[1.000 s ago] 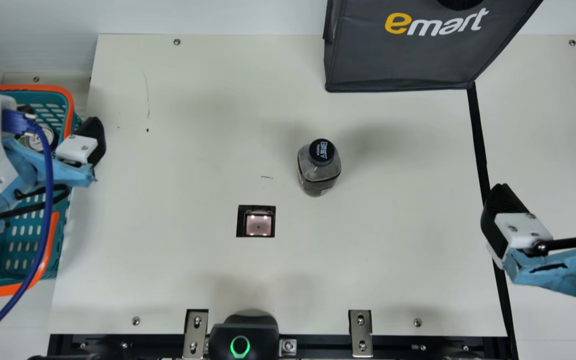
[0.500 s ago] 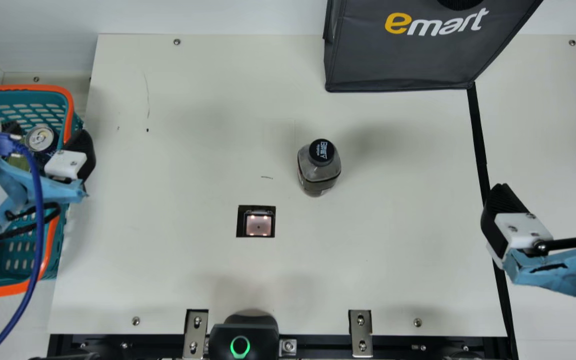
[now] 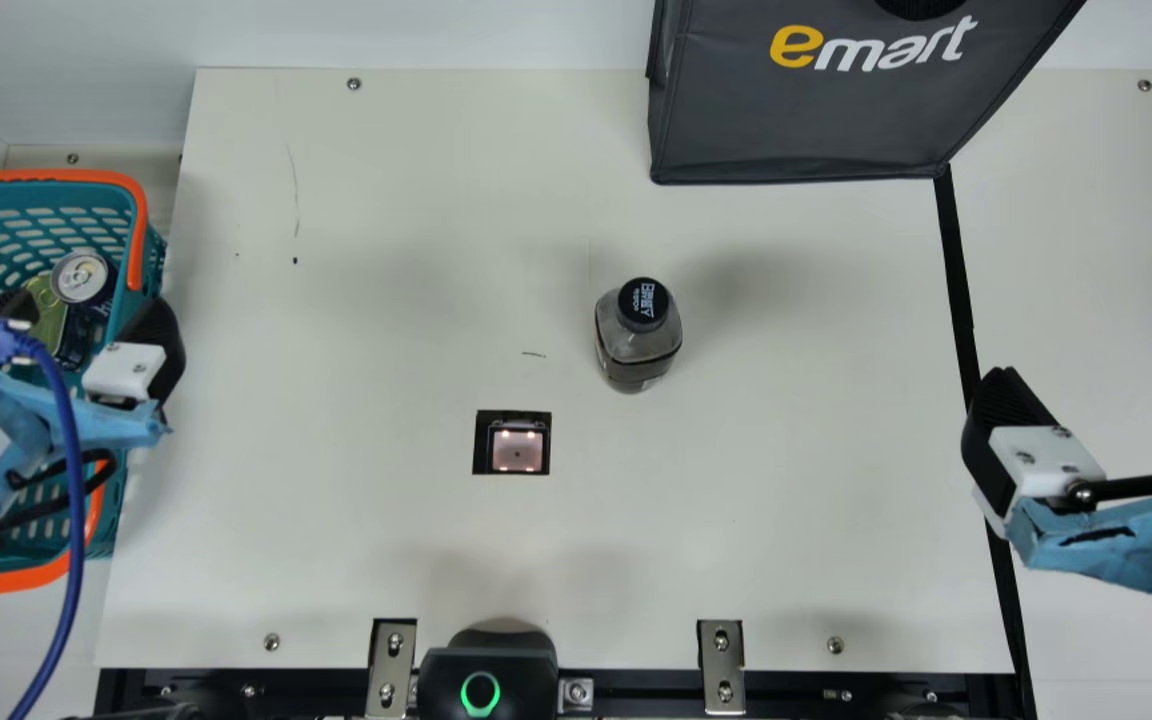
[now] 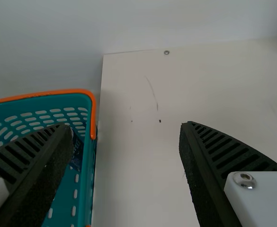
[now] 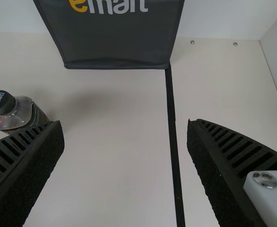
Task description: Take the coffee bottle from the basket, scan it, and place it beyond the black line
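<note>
Well, the basket (image 3: 56, 177) holds what look like cans (image 3: 83, 277), left claw (image 3: 88, 310) and right claw (image 3: 1096, 382) both released

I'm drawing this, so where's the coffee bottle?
In the main view, the coffee bottle stands left of the black line, up and right from the scanner.

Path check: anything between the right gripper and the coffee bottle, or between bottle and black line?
Nothing visible between right gripper and bottle, or from bottle to black line. The gripper itself hangs over the line, though; the bag stands at its far end.
</note>
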Robot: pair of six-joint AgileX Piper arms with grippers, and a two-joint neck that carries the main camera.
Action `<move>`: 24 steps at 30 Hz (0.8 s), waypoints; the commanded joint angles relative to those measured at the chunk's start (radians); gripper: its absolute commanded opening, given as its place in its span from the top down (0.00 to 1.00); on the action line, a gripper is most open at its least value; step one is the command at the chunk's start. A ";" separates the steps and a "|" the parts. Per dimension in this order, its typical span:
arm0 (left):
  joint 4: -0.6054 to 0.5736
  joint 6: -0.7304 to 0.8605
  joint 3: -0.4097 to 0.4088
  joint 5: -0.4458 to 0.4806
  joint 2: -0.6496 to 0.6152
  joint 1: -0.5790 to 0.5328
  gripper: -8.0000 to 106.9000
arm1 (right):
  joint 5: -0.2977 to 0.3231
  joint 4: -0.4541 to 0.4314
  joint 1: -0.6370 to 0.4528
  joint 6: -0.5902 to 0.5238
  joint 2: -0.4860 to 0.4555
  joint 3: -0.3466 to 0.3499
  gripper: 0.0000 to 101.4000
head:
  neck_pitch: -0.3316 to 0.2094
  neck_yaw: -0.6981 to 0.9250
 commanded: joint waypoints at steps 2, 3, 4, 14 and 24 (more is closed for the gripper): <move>-0.001 0.000 0.008 0.011 -0.019 0.004 0.15 | 0.000 0.000 0.000 0.000 0.000 0.000 0.10 | -0.027 0.002; -0.001 -0.001 0.011 0.013 -0.025 0.004 0.15 | 0.000 0.000 0.000 0.000 0.000 0.000 0.10 | -0.027 0.002; -0.003 -0.001 0.013 0.016 -0.031 0.004 0.15 | 0.000 0.000 0.000 0.000 0.000 0.000 0.10 | -0.027 0.002; -0.010 -0.001 0.015 0.039 -0.074 0.009 0.15 | 0.000 0.000 0.000 0.000 0.000 0.000 0.10 | -0.027 0.002; -0.008 -0.002 0.010 0.060 -0.103 0.014 0.15 | 0.000 0.000 0.000 0.000 0.000 0.000 0.10 | -0.027 0.002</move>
